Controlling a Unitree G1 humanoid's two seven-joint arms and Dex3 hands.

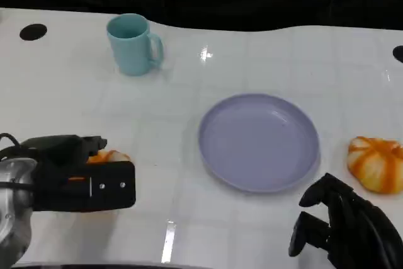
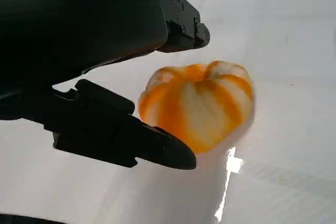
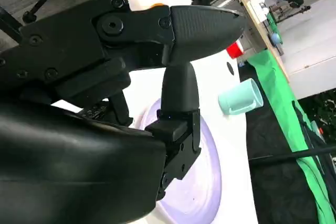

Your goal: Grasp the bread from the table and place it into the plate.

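Observation:
Two orange-and-white striped bread rolls lie on the white table (image 1: 75,86). One bread (image 1: 112,155) peeks out from behind my left hand (image 1: 82,177) at the near left. In the left wrist view this bread (image 2: 202,103) sits on the table between my left hand's (image 2: 79,45) spread fingers (image 2: 131,140), one on each side; a gap shows at the upper one. The other bread (image 1: 376,163) lies at the right, beside the lilac plate (image 1: 217,155). My right hand (image 1: 346,228) hovers near the front edge, below that bread, holding nothing, its fingers (image 3: 194,22) nearly closed.
A teal mug (image 1: 132,43) stands at the back left, and it appears again (image 3: 240,98) beyond the plate (image 3: 202,182) in the right wrist view. Round black holes (image 1: 33,31) mark the table's far corners. Green cloth (image 3: 283,124) hangs past the table edge.

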